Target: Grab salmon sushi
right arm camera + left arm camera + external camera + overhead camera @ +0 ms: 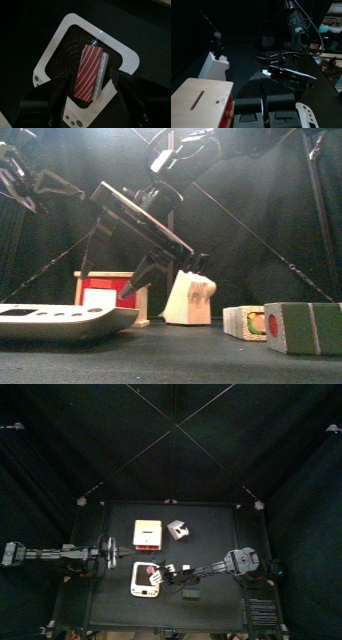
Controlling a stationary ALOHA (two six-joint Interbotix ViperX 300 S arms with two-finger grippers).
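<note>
Black matte table (214,534), curtained pen. Right gripper (90,85) jaws spread wide, straddling salmon sushi (91,74): oblong block, red-white striped top, pale grainy side, lying between jaws on white scale (63,37), rounded corners, ribbed dark platform. Beyond: wooden red-faced box (147,533). Left gripper (264,102) jaws pressed together, empty, well apart.

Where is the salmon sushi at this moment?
The salmon sushi lies on the white scale around the middle of the table's depth, left of the middle in the top view. The right hand is over it, open, one jaw on each side.
</note>
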